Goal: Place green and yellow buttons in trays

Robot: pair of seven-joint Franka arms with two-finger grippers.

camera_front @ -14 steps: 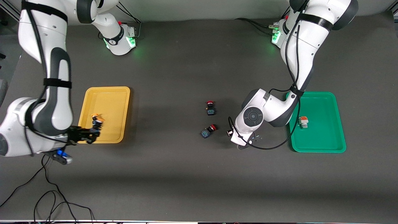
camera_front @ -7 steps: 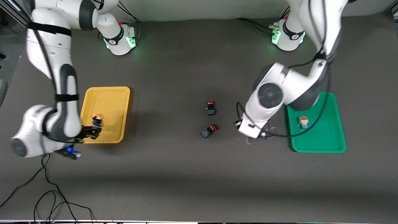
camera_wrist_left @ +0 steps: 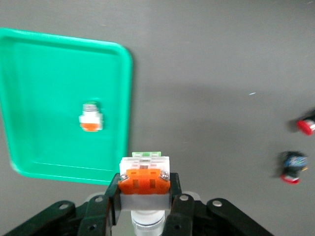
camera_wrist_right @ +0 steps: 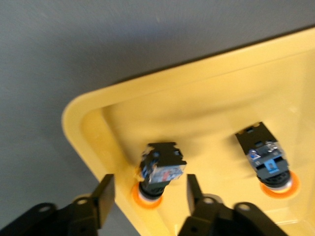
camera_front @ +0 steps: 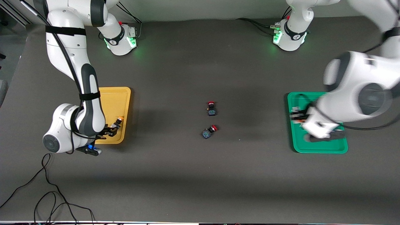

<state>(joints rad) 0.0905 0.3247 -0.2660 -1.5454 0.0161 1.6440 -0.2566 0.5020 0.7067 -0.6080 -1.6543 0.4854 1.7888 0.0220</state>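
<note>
My left gripper (camera_wrist_left: 145,196) is shut on a white-bodied switch with an orange block (camera_wrist_left: 145,178) and holds it up beside the green tray (camera_wrist_left: 34,64). In the front view this gripper (camera_front: 298,115) is over that tray (camera_front: 322,150). A second white switch (camera_wrist_left: 91,117) lies in the tray. My right gripper (camera_wrist_right: 147,196) is open over a corner of the yellow tray (camera_wrist_right: 211,113), its fingers either side of a yellow-capped switch (camera_wrist_right: 160,169) lying there. Another yellow-capped switch (camera_wrist_right: 268,162) lies beside it. In the front view the right gripper (camera_front: 112,129) is over the yellow tray (camera_front: 115,93).
Two red-capped black-and-blue switches (camera_front: 211,108) (camera_front: 208,131) lie on the dark mat mid-table, between the trays. They also show in the left wrist view (camera_wrist_left: 306,125) (camera_wrist_left: 293,167). Cables lie near the front edge at the right arm's end.
The left arm has swung from mid-table to over the green tray, carrying the white switch. The right gripper has moved along the yellow tray and let go of its yellow-capped switch.
</note>
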